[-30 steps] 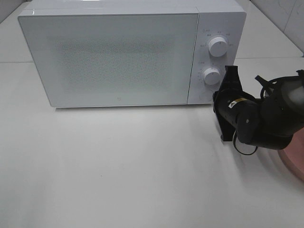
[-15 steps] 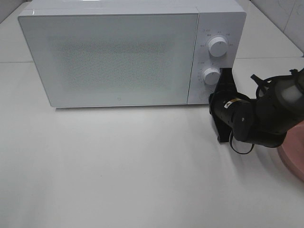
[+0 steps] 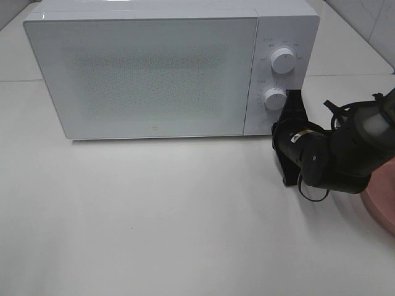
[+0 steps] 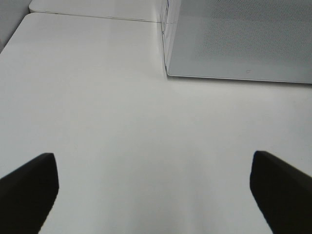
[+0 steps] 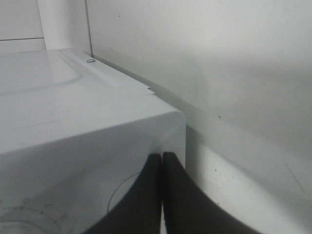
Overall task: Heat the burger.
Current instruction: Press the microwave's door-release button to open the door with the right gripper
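Note:
No burger shows in any view. The white microwave (image 3: 154,68) stands at the back of the table with its door closed. My right gripper (image 3: 292,97) is shut with nothing in it, its tips against the panel's lower right corner, just right of the lower dial (image 3: 274,98). The right wrist view shows the shut fingertips (image 5: 162,158) pressed together at the microwave's corner (image 5: 97,141). In the left wrist view my left gripper (image 4: 156,195) stands wide open over bare table, short of the microwave door (image 4: 243,39).
An upper dial (image 3: 282,60) sits above the lower one on the control panel. The rim of a round pink plate (image 3: 381,196) shows at the right edge, partly behind my right arm. White tabletop (image 3: 154,216) stretches in front of the microwave.
My right gripper has moved left and slightly down, closing in on the microwave's lower right corner beside the lower dial. It stayed shut. The microwave door has not moved.

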Available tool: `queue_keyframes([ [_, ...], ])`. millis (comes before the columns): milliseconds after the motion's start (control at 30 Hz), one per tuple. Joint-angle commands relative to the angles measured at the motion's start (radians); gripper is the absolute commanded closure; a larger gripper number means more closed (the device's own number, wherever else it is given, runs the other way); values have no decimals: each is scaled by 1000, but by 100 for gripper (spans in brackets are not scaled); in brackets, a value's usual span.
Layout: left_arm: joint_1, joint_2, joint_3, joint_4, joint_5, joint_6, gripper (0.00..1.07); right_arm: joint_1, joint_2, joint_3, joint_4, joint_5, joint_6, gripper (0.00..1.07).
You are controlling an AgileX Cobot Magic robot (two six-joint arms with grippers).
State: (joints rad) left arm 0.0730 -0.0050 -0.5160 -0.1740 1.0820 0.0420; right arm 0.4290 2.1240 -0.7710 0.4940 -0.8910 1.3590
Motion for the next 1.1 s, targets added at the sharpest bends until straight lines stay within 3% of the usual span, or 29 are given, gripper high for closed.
queue_keyframes([
  [33, 2, -15, 0, -2, -16, -2, 7, -7, -3, -41, -63, -87, 13, 107],
  [600, 2, -15, 0, -2, -16, -2, 7, -7, -3, -56, 7, -180, -33, 107],
  [1100, 2, -15, 0, -2, -16, -2, 7, -7, -32, -56, -4, -262, -43, 107],
])
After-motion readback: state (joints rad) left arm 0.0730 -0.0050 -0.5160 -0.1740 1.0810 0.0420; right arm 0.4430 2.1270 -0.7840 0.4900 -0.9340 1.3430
